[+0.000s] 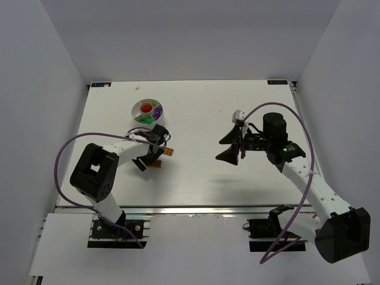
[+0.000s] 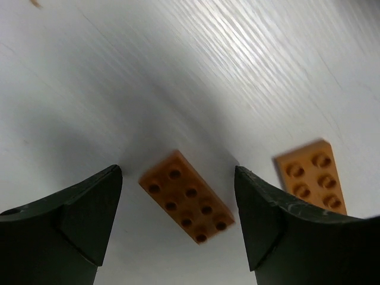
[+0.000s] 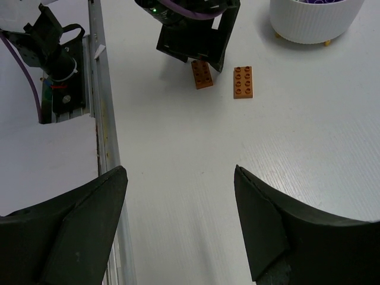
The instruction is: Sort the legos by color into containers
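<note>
Two flat orange studded plates lie on the white table. One orange plate sits between the fingers of my left gripper, which is open and straddles it with a gap on each side. The second orange plate lies just outside the right finger. In the top view the left gripper is low over the plates, just below the round white divided dish, which holds red, purple and green legos. My right gripper hangs open and empty over the table's middle right. The right wrist view shows both plates.
The dish's ribbed white wall stands close behind the plates. A metal rail runs along the table's near edge beside the left arm's base. Purple cables loop from both arms.
</note>
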